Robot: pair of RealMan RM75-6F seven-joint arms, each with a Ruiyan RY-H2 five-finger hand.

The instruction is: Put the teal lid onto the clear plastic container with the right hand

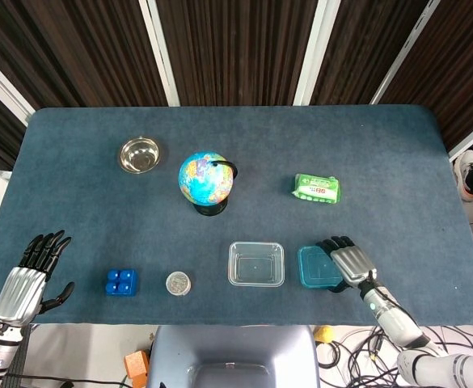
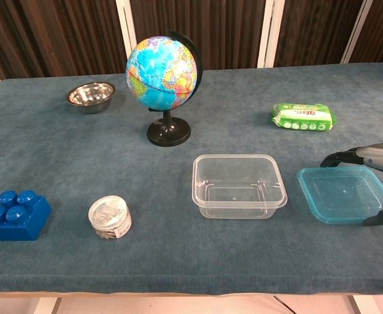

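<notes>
The teal lid (image 2: 343, 194) sat near the front edge of the blue table (image 1: 382, 153), toward its right corner, just to the right of the clear plastic container (image 2: 238, 185) and apart from it. It looked slightly lifted off the cloth, though I could not be sure. The right hand (image 1: 348, 260) gripped the lid by its right side, dark fingers (image 2: 338, 157) curled over the far edge and the thumb hooked under the near edge. The container stood open and empty at the middle of the front edge.

The left hand (image 1: 32, 275) hung over the front left corner of the table, fingers spread, holding nothing.

A globe (image 2: 163, 73) on a black stand stood near the middle of the table, with a small steel bowl (image 2: 90, 96) to its left, toward the back left. A green packet (image 2: 303, 117) lay to the right of the globe, behind the lid. Along the front edge on the left side lay a blue block (image 2: 16, 212), and between it and the container stood a small round jar (image 2: 110, 217) with a clear lid.
</notes>
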